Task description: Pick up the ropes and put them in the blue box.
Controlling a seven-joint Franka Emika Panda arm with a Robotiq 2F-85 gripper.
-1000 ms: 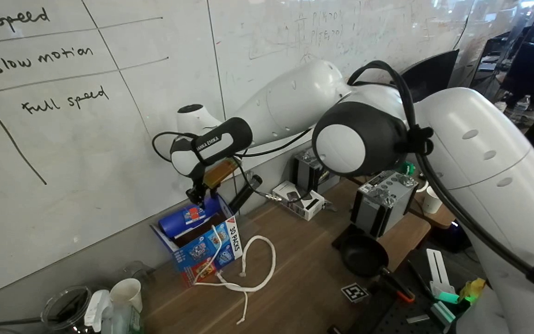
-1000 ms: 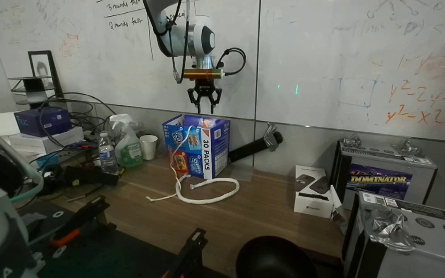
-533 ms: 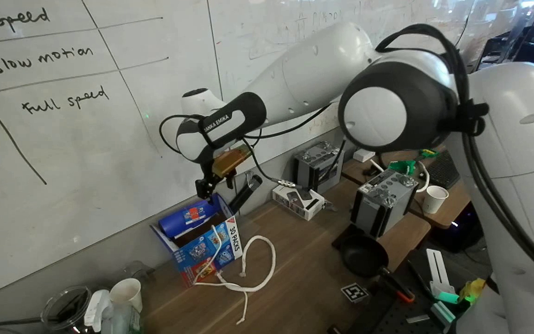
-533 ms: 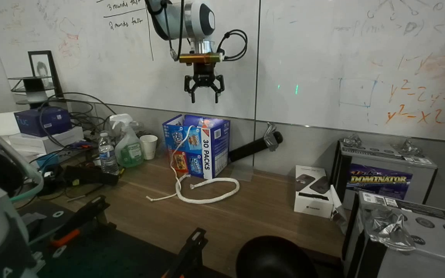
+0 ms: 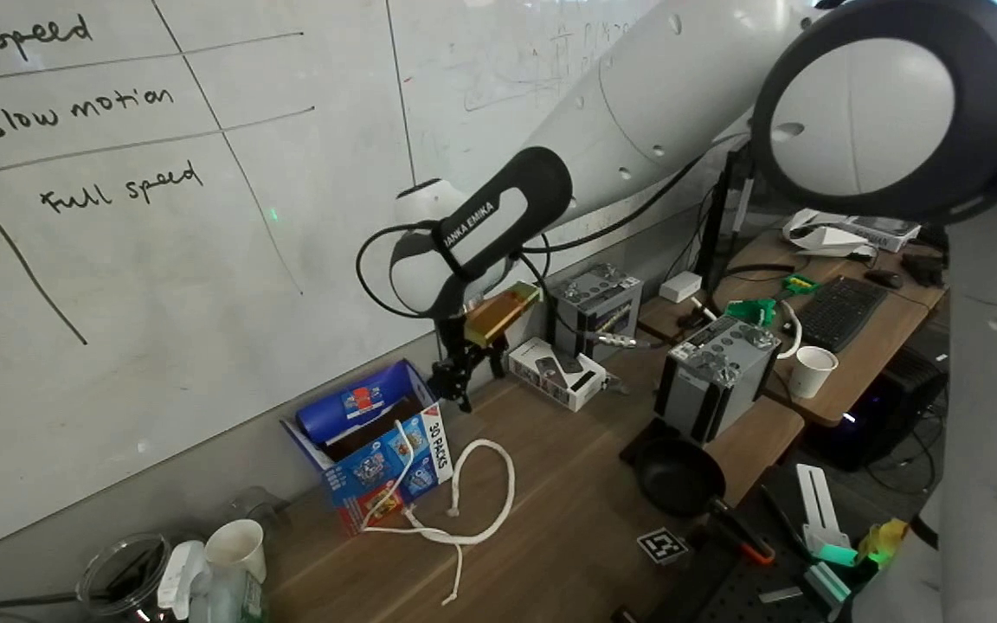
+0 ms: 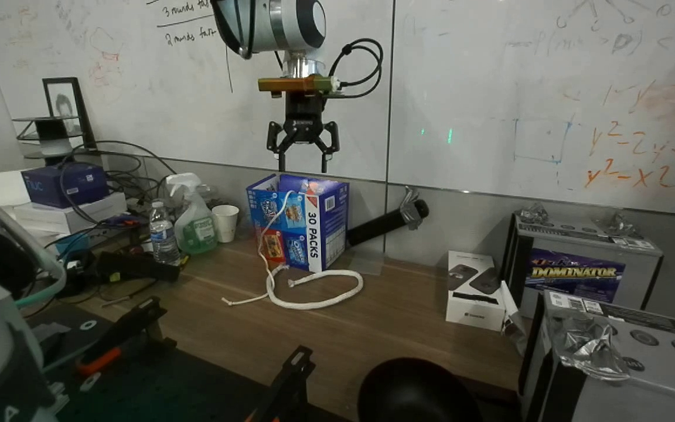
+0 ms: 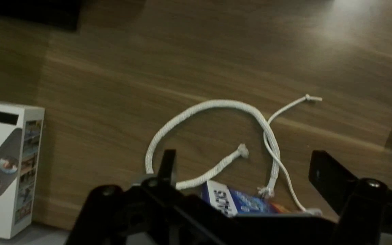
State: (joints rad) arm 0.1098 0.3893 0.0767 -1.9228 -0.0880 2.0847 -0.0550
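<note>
The blue box [image 6: 334,228] stands open-topped against the wall; it shows in both exterior views [image 5: 369,467] and partly in the wrist view [image 7: 247,200]. A thick white rope [image 6: 314,305] lies looped on the table before it, also in the other views [image 5: 511,493] [image 7: 216,103]. A thin white rope [image 6: 263,240] hangs over the box's front rim, runs down its face and crosses the thick rope on the table [image 7: 286,173]. Whether its upper end is inside is unclear. My gripper [image 6: 303,167] is open and empty, above the table beside the box [image 5: 479,385] [image 7: 243,156].
A whiteboard [image 5: 204,260] rises behind the box. A dark tube [image 6: 378,227] leans beside it. A white phone carton [image 6: 475,287], grey batteries [image 5: 715,376] and a black pan [image 5: 680,476] stand around. A spray bottle [image 6: 195,220] and a paper cup [image 6: 225,223] stand near the box.
My gripper has moved away from above the blue box and the whiteboard, out over the table, and its fingers have spread apart. The ropes and the box have not moved.
</note>
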